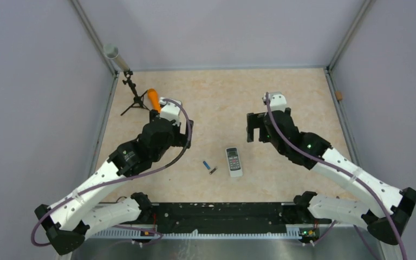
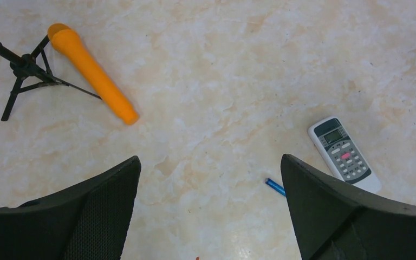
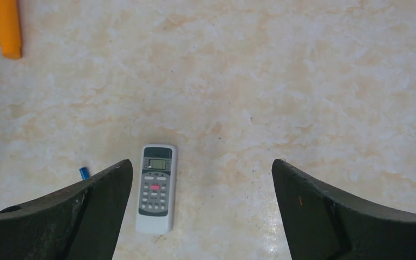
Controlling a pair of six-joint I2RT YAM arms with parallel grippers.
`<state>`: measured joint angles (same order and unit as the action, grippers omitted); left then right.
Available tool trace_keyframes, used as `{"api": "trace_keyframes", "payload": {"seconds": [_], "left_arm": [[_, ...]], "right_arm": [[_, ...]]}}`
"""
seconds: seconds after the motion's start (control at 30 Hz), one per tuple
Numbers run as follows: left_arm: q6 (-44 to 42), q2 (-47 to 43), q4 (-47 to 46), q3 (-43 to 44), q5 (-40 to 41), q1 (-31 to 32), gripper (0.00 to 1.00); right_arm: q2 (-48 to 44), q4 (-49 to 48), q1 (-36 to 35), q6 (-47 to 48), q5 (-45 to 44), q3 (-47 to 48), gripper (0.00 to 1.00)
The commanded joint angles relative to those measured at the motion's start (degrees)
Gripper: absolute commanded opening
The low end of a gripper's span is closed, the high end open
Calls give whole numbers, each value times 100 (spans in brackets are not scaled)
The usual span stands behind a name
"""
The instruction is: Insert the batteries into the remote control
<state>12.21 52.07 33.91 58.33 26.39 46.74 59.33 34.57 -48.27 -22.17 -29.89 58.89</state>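
The remote control [image 1: 234, 161] lies face up on the table between the two arms, its screen end away from the bases. It also shows in the left wrist view as the remote control [image 2: 345, 154] and in the right wrist view as the remote control [image 3: 156, 187]. Just left of it lie the batteries: a blue battery [image 1: 207, 164] and a dark battery [image 1: 213, 171]. My left gripper [image 1: 186, 135] hovers open, well up and left of them; the blue battery [image 2: 274, 187] peeks out beside its right finger. My right gripper [image 1: 253, 128] hovers open beyond the remote, holding nothing.
An orange cylinder [image 1: 153, 98] lies at the back left next to a small black tripod [image 1: 134, 97]. A grey tube [image 1: 114, 54] stands in the back left corner. Tall walls border the table on three sides.
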Motion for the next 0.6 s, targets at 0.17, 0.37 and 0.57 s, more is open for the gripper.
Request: {"api": "trace_keyframes", "payload": {"seconds": [0.17,0.37,0.57], "left_arm": [[-184,-128,-416,-407,-412,-154,99],[-205,-256,-391,-479,-384,-156,99],[-201,-262,-336,-442,-281,-154,99]], "right_arm": [[-180,289,-18,-106,234,-52,99],[-253,49,-17,-104,608,-335,98],[35,-182,-18,-287,1166,-539,96]]}}
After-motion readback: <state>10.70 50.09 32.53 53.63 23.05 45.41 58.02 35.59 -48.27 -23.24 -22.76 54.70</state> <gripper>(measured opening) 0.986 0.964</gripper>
